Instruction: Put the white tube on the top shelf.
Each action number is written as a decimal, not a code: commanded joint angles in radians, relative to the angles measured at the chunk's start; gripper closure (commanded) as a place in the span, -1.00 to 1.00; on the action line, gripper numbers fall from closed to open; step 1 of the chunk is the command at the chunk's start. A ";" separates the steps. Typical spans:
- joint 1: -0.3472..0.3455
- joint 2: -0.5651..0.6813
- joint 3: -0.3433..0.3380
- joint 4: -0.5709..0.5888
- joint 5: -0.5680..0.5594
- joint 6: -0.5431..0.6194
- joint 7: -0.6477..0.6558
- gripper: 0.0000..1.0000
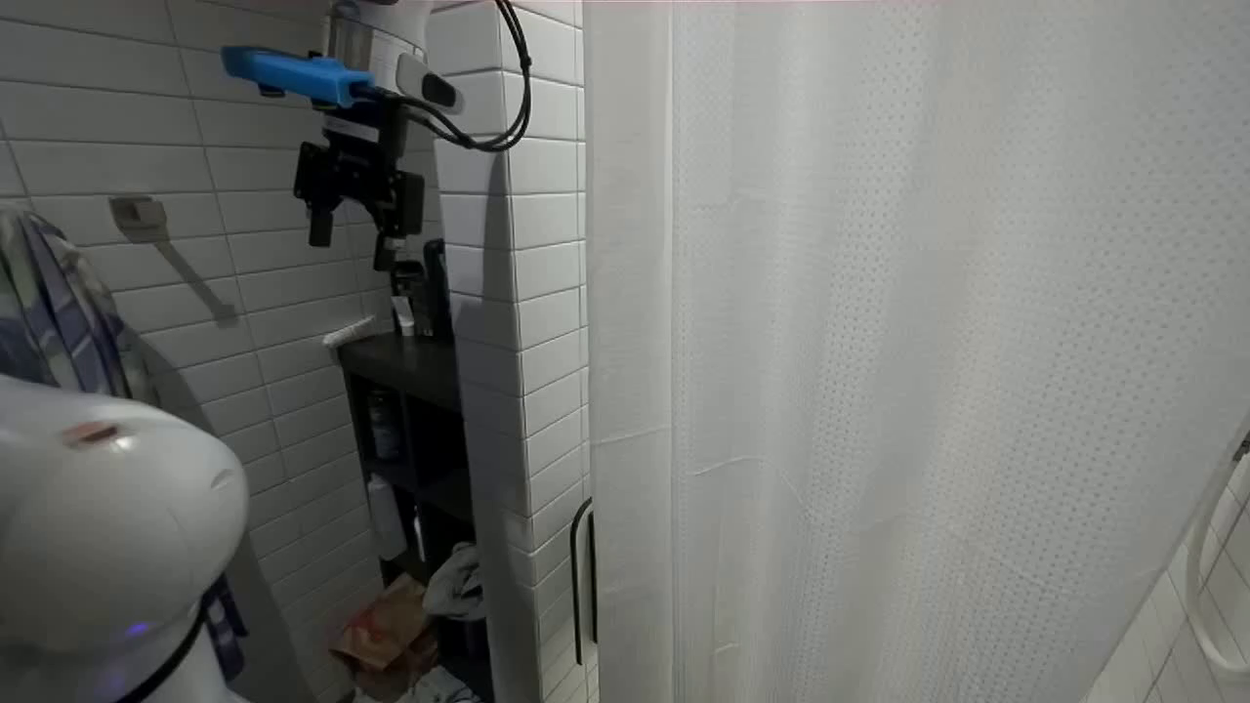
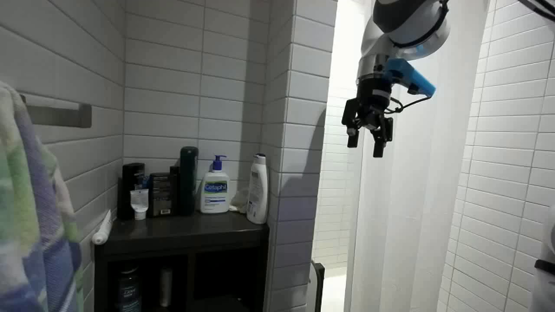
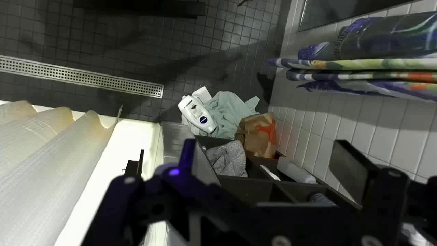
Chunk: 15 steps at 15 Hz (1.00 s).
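Your fingers (image 2: 378,149) stand wide apart, pointing down, with the pale shower curtain (image 2: 403,216) behind them in an exterior view. They hang higher than the top shelf (image 2: 186,229) and well apart from it.

You have two white tubes on that shelf; which one your task means cannot be told. As that exterior view faces it, a lying white tube (image 2: 102,228) rests along the left edge, its rounded end at the front left corner. A small upright tube (image 2: 139,203) stands cap down farther from the front edge, before some dark containers (image 2: 161,197).

Toward the back edge you see a tall dark bottle (image 2: 188,180) and a blue-topped pump bottle (image 2: 214,193); a slim white bottle (image 2: 257,190) stands by the right edge, slightly tilted.

Your wrist view looks down on a bottle with a dark round badge (image 3: 197,114), lying on pale green cloth (image 3: 227,114) over the floor (image 3: 191,44). Just beside that cloth is a brown paper bag (image 3: 254,131).
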 commanded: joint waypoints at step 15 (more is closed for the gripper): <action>-0.024 -0.001 0.025 -0.001 0.015 0.012 -0.007 -1.00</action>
